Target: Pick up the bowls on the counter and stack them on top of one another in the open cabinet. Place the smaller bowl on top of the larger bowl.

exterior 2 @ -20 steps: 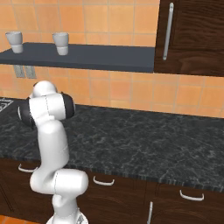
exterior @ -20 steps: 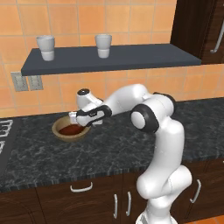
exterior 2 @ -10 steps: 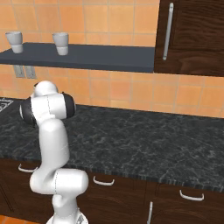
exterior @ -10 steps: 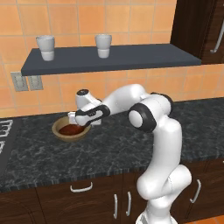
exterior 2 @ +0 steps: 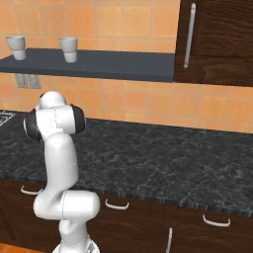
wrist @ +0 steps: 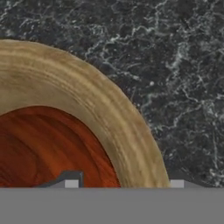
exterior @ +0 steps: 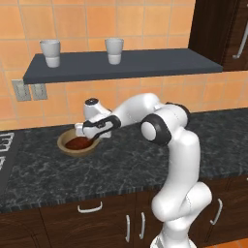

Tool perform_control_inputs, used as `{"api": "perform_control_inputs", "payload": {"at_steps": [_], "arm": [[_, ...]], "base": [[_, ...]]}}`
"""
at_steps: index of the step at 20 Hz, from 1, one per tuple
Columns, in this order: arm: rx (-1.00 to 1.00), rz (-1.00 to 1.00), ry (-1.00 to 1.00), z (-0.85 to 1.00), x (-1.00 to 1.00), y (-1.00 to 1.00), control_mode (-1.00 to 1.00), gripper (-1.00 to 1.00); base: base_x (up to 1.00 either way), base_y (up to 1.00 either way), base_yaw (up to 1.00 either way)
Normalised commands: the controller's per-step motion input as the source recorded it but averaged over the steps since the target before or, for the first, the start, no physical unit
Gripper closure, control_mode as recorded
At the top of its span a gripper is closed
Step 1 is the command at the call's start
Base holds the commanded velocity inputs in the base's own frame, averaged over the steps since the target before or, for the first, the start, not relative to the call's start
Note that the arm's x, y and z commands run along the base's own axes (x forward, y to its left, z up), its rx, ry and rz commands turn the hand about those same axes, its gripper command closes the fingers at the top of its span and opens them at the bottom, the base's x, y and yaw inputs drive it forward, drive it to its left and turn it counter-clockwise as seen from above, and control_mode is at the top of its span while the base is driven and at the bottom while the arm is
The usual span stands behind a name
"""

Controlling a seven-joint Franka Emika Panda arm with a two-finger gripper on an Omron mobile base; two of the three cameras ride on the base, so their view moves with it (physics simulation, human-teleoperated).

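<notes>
Two bowls sit together on the counter (exterior: 121, 164): the smaller bowl (exterior: 77, 143) rests inside the larger bowl (exterior: 66, 147). The gripper (exterior: 93, 139) is down at their right rim, one fingertip over the red inside, one outside the tan rim. I cannot tell if it is squeezing.

The pincer (exterior: 92, 140) sits low over the smaller bowl (exterior: 77, 143), nested inside the larger bowl (exterior: 65, 145) on the counter (exterior: 121, 164)

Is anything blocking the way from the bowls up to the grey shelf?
Nothing visible. The bowls sit nested on the counter below the shelf; its two cups stand up there, with bare shelf beside them.
</notes>
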Motion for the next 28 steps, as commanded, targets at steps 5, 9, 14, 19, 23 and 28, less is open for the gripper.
{"api": "perform_control_inputs", "payload": {"at_steps": [5,9,14,19,23,28], "arm": [[0.0,0.0,-0.02,0.04,-0.17,-0.07,-1.0,1.0],[0.06,-0.1,-0.06,0.34,-0.97,-0.78,-1.0,1.0],[0.1,-0.24,-0.05,0.55,-0.99,-0.98,-1.0,1.0],[0.17,-0.31,-0.1,0.92,-0.86,-1.0,-1.0,1.0],[0.21,-0.3,-0.1,1.0,-0.92,-1.0,-1.0,1.0],[0.21,-0.32,-0.03,1.0,-0.91,-1.0,-1.0,1.0]], "base": [[0.0,0.0,0.0],[0.0,0.0,0.0],[0.0,0.0,0.0],[0.0,0.0,0.0],[0.0,0.0,0.0],[0.0,0.0,0.0]]}}
